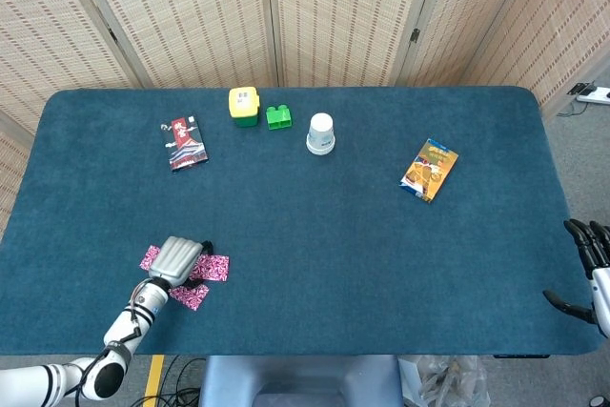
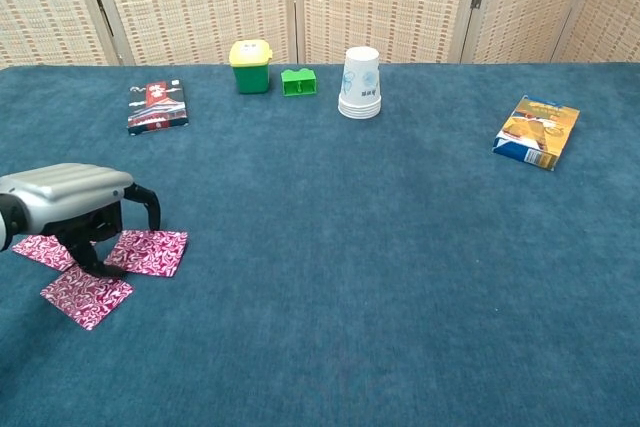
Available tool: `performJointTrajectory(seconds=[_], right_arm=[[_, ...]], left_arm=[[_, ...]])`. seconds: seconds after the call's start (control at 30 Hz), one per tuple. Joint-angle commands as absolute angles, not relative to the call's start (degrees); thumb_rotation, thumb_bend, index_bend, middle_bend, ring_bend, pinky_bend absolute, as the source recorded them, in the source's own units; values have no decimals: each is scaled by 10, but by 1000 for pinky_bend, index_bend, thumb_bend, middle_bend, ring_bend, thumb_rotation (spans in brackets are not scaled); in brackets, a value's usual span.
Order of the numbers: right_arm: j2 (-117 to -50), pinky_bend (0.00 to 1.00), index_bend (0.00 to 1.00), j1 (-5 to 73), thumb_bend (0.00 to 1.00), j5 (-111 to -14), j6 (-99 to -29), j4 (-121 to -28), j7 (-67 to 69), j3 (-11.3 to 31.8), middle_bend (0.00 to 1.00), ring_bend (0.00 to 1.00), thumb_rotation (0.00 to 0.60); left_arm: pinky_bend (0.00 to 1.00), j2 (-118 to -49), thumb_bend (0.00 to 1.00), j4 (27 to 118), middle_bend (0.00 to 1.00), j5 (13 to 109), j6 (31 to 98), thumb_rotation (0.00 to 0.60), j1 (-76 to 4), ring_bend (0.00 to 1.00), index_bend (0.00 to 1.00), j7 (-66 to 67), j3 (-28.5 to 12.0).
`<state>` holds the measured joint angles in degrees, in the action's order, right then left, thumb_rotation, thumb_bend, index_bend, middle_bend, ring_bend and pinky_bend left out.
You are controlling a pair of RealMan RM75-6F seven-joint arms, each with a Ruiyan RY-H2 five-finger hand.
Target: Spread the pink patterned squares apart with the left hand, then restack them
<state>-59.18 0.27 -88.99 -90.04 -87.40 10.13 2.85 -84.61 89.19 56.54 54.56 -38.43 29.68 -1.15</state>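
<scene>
Left hand (image 2: 75,209) sits palm-down at lower left of the chest view, fingers curled down onto the pink squares (image 2: 147,252), fingertips at opposite edges of the right-hand one; can't tell whether it's pinching one or just pinning them. Three squares show, fanned out flat on the table (image 2: 380,277): one to the left under the hand, one to the right, one nearer the bottom edge, all still close or overlapping at the corners. Head view has the same cluster at lower left, hand (image 1: 177,258) on top. They look thin, light and floppy, and the carpet-like cloth probably grips them, so my guess is sliding under fingertip pressure works better than lifting; to restack, drag by pressing near a square's centre, then pinch an exposed edge or corner. Right hand (image 1: 590,274) is at the lower right edge of the head view, fingers spread, holding nothing.
</scene>
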Motion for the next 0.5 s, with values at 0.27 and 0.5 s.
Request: performJointTrajectory(seconds=[0.27, 0.5], right_arm=[[-592, 61, 0, 4, 91, -892, -900, -875, 101, 29, 125, 2, 600], [-590, 61, 0, 4, 91, -893, -902, -878, 99, 30, 125, 2, 600]], left_arm=[[1000, -806, 250, 910, 971, 611, 538, 600, -382, 889, 420, 267, -5], [1000, -766, 250, 922, 971, 656, 531, 600, -384, 889, 417, 245, 2]])
